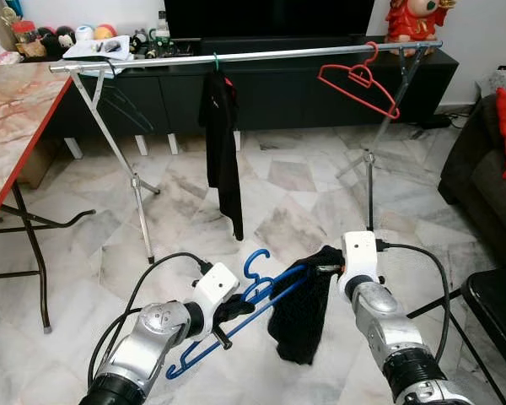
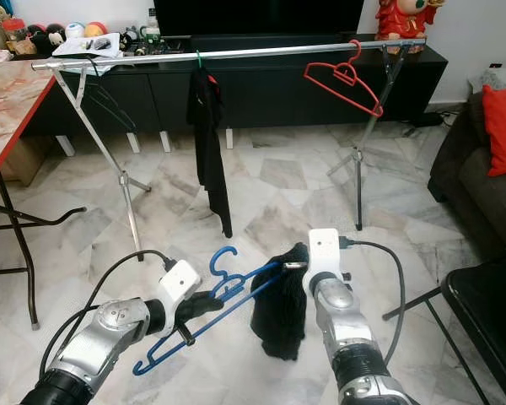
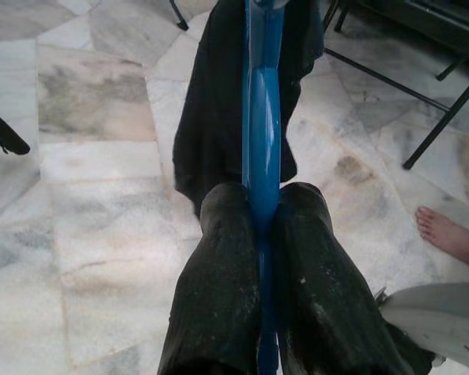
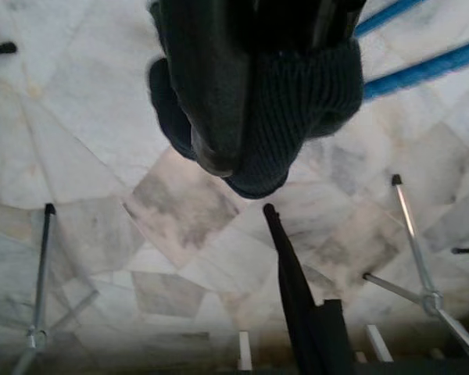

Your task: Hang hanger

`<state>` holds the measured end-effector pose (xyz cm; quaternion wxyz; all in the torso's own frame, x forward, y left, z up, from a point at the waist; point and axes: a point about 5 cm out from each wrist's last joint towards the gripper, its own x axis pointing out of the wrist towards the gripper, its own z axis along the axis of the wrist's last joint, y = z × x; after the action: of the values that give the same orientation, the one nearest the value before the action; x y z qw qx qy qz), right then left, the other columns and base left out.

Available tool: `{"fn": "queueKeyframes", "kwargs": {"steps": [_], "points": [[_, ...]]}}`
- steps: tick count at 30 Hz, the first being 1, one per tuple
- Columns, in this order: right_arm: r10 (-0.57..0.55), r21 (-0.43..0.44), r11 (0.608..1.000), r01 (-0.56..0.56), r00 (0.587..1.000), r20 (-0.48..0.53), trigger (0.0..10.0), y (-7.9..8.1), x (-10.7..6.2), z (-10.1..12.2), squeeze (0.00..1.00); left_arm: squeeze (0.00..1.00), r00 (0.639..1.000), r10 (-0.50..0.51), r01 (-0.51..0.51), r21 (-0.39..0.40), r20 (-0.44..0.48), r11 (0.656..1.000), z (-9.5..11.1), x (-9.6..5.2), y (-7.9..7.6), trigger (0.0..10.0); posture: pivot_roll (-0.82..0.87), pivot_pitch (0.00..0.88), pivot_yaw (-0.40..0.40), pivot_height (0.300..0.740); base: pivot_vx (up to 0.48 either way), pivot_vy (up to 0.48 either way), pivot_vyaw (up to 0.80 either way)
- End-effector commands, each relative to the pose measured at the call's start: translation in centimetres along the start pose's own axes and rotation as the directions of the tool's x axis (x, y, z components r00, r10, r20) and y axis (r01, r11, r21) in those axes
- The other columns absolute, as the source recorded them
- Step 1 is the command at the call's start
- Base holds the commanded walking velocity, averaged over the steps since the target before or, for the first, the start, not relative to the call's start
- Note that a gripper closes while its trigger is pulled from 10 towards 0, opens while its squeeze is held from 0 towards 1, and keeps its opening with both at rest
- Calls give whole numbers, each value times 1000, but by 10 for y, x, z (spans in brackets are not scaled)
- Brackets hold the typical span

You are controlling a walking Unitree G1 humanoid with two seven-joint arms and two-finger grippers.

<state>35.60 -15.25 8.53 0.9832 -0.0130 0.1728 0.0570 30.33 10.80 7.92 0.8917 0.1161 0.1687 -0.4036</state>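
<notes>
Clamping blue hanger (image 1: 236,316): left gripper (image 1: 228,310), fingers closed on its bar. Right gripper (image 1: 329,272), at 3 o'clock, pinches black garment (image 1: 304,312) draped there. Beyond, 12 o'clock: drying rail (image 1: 253,56), red hanger (image 1: 358,80).

My head stereo pair looks forward-down at drying rail (image 1: 236,56), mid-range. Wrist cams sit close behind fingers (image 3: 219,266); both share blue hanger (image 3: 262,117) over marble floor (image 1: 287,181).

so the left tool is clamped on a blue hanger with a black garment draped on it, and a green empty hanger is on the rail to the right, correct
Not quite: the empty hanger on the rail is red, not green, as the left eye view shows. The rest holds: the left tool is clamped on the blue hanger carrying the black garment.
</notes>
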Motion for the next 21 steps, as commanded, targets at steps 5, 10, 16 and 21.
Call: {"fn": "queueKeyframes", "kwargs": {"steps": [5, 10, 16, 21], "points": [[7, 130, 991, -16, 998, 66, 10000, 5, -5, 23, 0, 0, 999, 3, -4, 14, 32, 1000, 5, 0, 1, 10000, -17, 113, -13, 740, 0, 0, 0], [91, 230, 967, -110, 992, 92, 10000, 20, -18, 31, 0, 0, 1000, -14, 14, 10, 26, 1000, 4, 1, -1, 10000, -20, 113, -12, 740, 0, 0, 0], [185, 167, 965, -201, 977, 103, 10000, 34, -33, 33, 0, 0, 999, -5, 4, 10, 38, 1000, 5, 2, -1, 10000, -21, 112, -13, 740, 0, 0, 0], [31, 182, 983, -31, 1000, 5, 10000, 7, -28, 13, 0, 0, 998, 32, -33, 14, 55, 999, 9, 4, 1, 10000, -19, 108, -13, 740, 0, 0, 0]]}}
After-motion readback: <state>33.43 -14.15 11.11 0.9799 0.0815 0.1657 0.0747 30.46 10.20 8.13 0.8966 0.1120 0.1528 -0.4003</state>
